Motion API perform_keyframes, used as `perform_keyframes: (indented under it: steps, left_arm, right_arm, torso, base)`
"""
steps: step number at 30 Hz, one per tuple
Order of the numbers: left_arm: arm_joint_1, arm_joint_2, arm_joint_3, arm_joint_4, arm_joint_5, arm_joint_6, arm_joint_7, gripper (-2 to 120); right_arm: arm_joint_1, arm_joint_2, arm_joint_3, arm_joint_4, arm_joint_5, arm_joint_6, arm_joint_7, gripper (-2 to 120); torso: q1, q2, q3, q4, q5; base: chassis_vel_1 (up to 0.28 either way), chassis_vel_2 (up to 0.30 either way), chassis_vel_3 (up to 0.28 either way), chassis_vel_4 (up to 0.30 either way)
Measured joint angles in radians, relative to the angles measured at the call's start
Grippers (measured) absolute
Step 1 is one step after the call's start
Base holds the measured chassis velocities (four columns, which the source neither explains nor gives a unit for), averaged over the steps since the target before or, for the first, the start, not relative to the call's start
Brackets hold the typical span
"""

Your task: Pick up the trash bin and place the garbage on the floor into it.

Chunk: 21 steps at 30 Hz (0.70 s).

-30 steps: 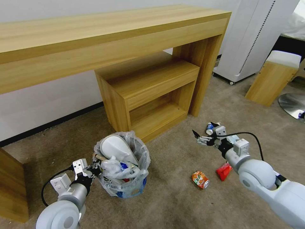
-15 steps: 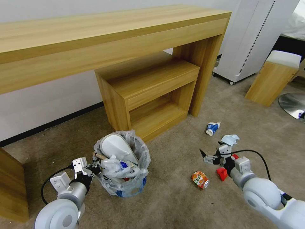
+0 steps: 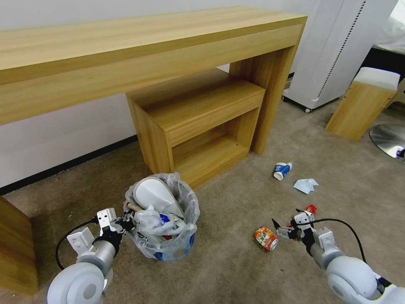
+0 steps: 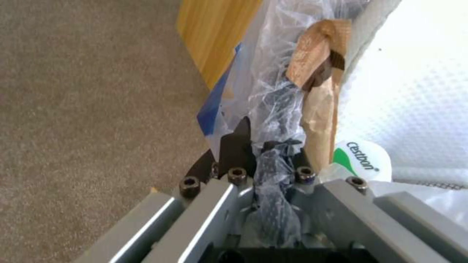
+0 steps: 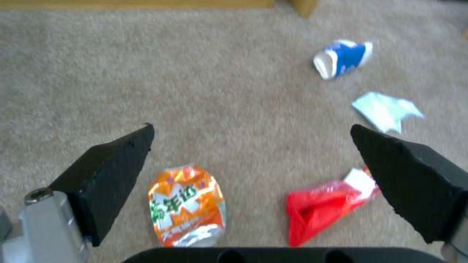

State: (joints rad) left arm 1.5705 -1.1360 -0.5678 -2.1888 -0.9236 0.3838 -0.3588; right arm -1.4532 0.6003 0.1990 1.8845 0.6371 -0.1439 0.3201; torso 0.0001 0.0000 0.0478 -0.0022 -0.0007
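Observation:
The trash bin, lined with crinkly clear plastic, stands on the tan floor with a white slipper and other litter inside. My left gripper is shut on the bin's bag-covered rim, with the slipper just beyond it. My right gripper hangs open low over the carpet. Between its spread fingertips lie a crushed orange can and a red wrapper. Farther off lie a blue-white cup and a tissue. The head view shows the can, cup and tissue.
A long wooden desk with a low shelf unit stands behind the bin. A white appliance, a wooden stool and a metal chair base are at the right. A wooden panel is at the left.
My right arm has drawn back and down from near the cup to just over the can and the red wrapper, its gripper still open. The left gripper and bin have stayed put.

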Motion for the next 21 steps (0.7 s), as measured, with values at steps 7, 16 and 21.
perform_keyframes:
  steps: [7, 16, 21]
  left_arm:
    - [-0.001, -0.001, 0.002, 0.007, 0.003, -0.003, 0.005, 1]
    - [-0.002, 0.007, 0.001, 0.007, 0.002, -0.003, 0.005, 1]
    - [0.002, 0.008, -0.002, 0.004, 0.001, -0.004, 0.005, 1]
  right_arm:
    - [-0.045, 0.059, 0.02, -0.009, 0.001, 0.002, 0.025, 100]
    - [-0.071, 0.126, 0.012, -0.041, -0.028, 0.012, 0.027, 100]
    - [-0.061, 0.158, 0.0, -0.063, -0.031, 0.017, 0.027, 100]
  torso:
    - [0.0, 0.0, 0.0, 0.0, -0.0001]
    - [0.0, 0.0, 0.0, 0.0, -0.0001]
    - [0.0, 0.0, 0.0, 0.0001, -0.0002]
  base:
    - [0.0, 0.0, 0.0, 0.0]
    - [0.0, 0.0, 0.0, 0.0]
    - [0.0, 0.0, 0.0, 0.0]
